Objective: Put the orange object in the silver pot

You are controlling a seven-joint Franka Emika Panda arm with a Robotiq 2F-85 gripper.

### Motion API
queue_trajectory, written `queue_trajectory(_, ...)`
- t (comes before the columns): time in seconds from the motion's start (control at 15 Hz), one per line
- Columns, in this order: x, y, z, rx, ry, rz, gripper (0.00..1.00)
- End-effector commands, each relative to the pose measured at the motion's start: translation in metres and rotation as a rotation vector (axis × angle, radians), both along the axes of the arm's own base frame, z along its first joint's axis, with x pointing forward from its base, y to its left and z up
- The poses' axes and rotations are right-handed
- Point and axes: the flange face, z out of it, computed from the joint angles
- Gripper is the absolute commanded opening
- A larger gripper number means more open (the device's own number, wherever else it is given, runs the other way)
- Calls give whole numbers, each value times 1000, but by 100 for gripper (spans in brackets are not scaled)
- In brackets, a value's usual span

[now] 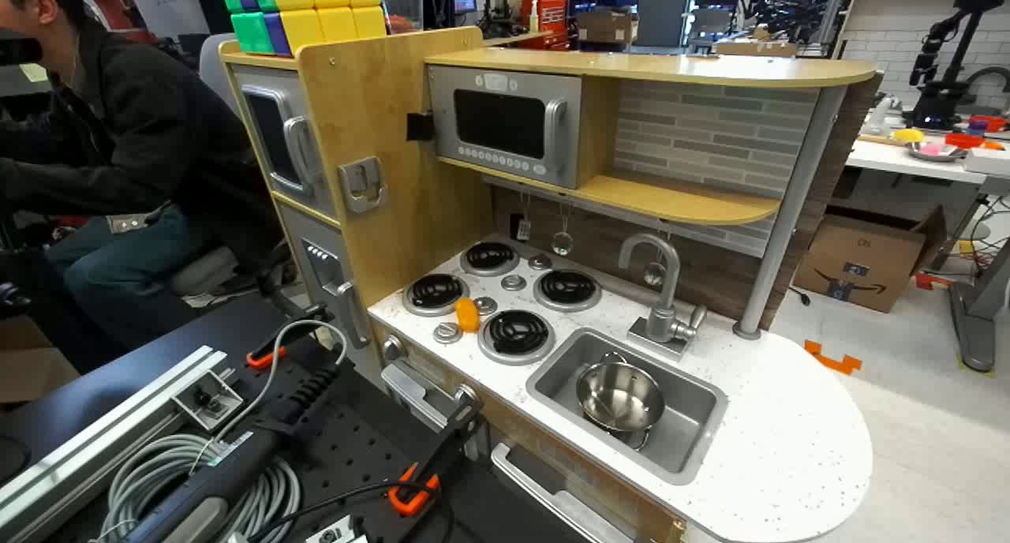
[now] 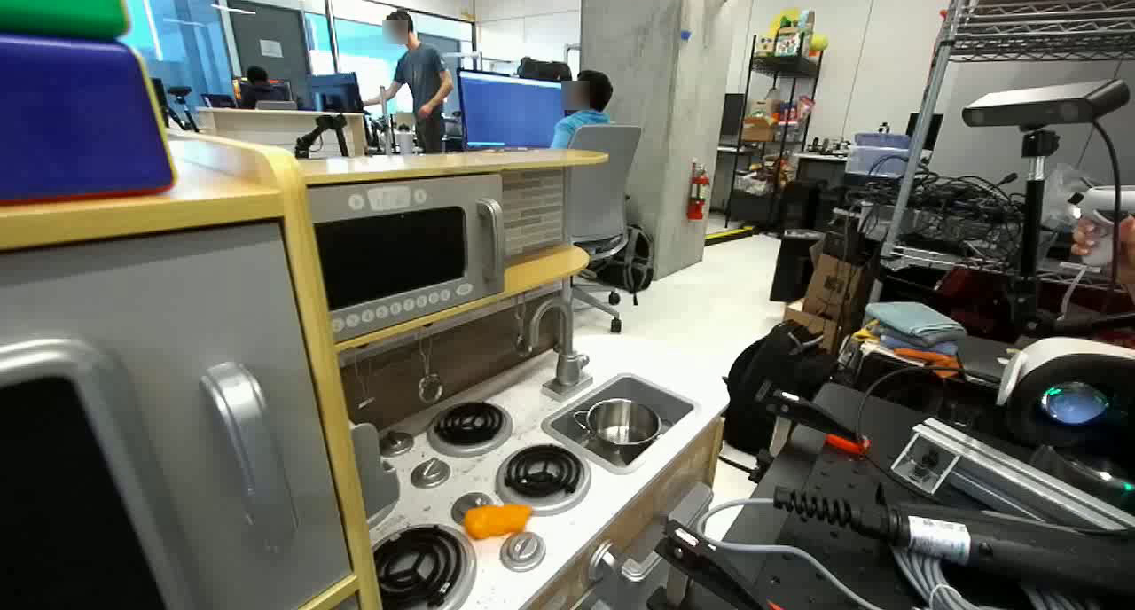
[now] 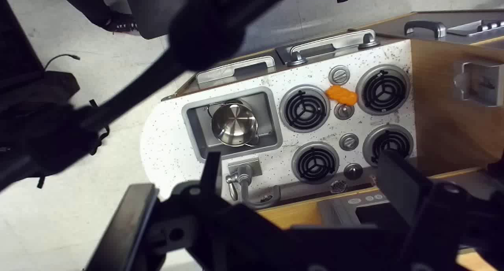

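Gripper (image 3: pixel 301 154) is hanging with fingers (image 3: pixel 211 172) spread, holding nothing. Orange toy (image 3: pixel 341 95) is lying beyond the gap, well apart from the tips; silver pot (image 3: pixel 235 124) sitting beyond one finger. I'd be rotating, then pinching the toy's short width, avoiding the knobs (image 3: pixel 339 75). Long axis is running roughly finger-to-finger; can't tell which end leads.

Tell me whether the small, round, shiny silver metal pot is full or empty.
Empty: in the wrist view, only bare, shiny metal shows inside the silver pot, down to its bottom.
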Motion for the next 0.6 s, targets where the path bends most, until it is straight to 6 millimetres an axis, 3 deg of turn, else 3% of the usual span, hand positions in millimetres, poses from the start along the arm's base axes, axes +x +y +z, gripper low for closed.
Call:
queue_trajectory(0.0,0,0,1,0,0,0,100)
queue_trajectory(0.4,4,1,-7,-6,18,12,100)
queue_trajectory(0.53,14,14,-30,-35,34,43,100)
